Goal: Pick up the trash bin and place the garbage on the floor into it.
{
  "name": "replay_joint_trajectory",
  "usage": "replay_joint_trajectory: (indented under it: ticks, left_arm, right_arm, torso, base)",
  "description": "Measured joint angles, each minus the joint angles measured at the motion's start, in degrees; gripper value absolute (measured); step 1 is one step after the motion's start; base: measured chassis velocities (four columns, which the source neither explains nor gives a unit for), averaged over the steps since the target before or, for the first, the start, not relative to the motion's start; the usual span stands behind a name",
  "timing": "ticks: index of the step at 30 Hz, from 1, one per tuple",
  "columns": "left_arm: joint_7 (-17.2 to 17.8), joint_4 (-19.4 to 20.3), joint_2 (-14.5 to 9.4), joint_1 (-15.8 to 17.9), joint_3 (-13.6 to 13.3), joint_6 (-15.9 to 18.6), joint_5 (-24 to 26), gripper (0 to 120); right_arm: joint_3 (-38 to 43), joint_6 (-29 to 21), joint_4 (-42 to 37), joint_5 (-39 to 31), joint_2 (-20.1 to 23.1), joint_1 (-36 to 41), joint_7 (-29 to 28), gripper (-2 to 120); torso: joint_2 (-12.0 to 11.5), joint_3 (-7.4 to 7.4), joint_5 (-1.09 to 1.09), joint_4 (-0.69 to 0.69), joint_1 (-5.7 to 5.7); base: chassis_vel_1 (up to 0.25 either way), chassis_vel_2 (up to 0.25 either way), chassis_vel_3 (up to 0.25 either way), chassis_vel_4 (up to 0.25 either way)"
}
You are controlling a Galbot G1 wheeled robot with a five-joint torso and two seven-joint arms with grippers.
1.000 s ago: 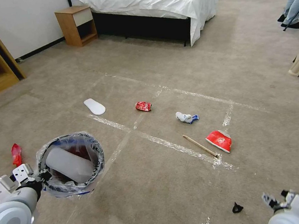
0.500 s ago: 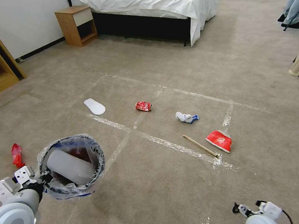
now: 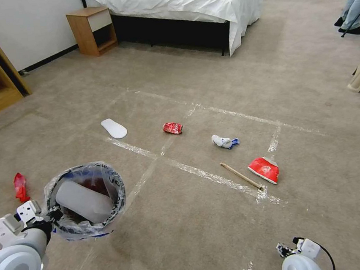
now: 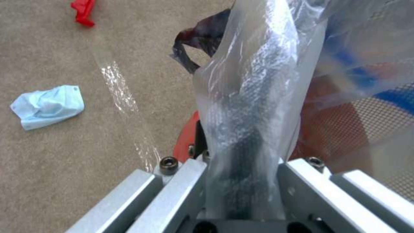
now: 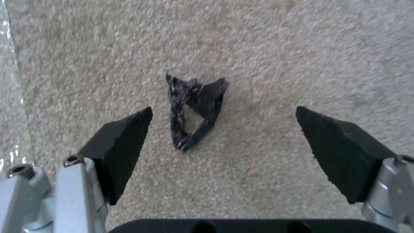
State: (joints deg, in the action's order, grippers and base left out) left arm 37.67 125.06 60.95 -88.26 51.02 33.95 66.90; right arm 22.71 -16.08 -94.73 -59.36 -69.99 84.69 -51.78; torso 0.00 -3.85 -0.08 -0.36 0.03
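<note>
Hovering above a small crumpled black scrap on the beige carpet floor, the right claw is wide open. The left claw grips the bag-lined red trash bin, off to the left. Next, I think: lower, close.

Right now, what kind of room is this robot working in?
Most likely a bedroom, or a mock-up of one: a bed with white sheets, a wooden nightstand beside it, and beige carpet marked with tape strips.

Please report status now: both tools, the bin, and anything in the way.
Left tool shut on trash bin rim. Right tool open above black scrap on floor. Nothing between.
</note>
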Motion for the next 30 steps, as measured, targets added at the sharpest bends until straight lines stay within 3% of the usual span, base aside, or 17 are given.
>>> replay_joint_trajectory:
  ticks: [4, 13, 20, 23, 30]
  left_arm:
    - [0.0, -0.1, 0.0, 0.11, -0.1, -0.02, 0.0, 0]
    - [-0.17, -0.09, 0.07, 0.14, -0.29, -0.11, -0.09, 0]
    - [-0.27, 0.27, 0.17, -0.09, -0.33, -0.22, -0.28, 0]
    - [-0.44, 0.46, 0.41, -0.27, -0.36, -0.34, -0.61, 0]
    - [-0.78, 0.51, 0.62, -0.52, -0.42, -0.62, -1.19, 0]
  right_arm:
    - [-0.39, 0.26, 0.8, 0.61, -0.52, -0.27, 0.22, 83]
    - [-1.41, 1.65, 3.64, 2.03, -1.39, -1.83, 1.13, 61]
    - [-1.97, 2.29, 4.19, 3.13, -1.73, -2.12, 1.69, 39]
    - [-2.19, 2.75, 4.52, 3.91, -1.93, -2.07, 2.07, 23]
    - [-2.31, 3.38, 5.26, 4.97, -1.96, -2.0, 2.63, 7]
  torso:
    - [0.0, 0.0, 0.0, 0.0, 0.0]
    - [0.0, 0.0, 0.0, 0.0, 0.0]
    - [0.0, 0.0, 0.0, 0.0, 0.0]
    - [0.0, 0.0, 0.0, 0.0, 0.0]
    - [0.0, 0.0, 0.0, 0.0, 0.0]
  base:
    - [0.0, 0.0, 0.0, 0.0]
    - [0.0, 0.0, 0.0, 0.0]
    - [0.0, 0.0, 0.0, 0.0]
    - [0.0, 0.0, 0.0, 0.0]
    - [0.0, 0.0, 0.0, 0.0]
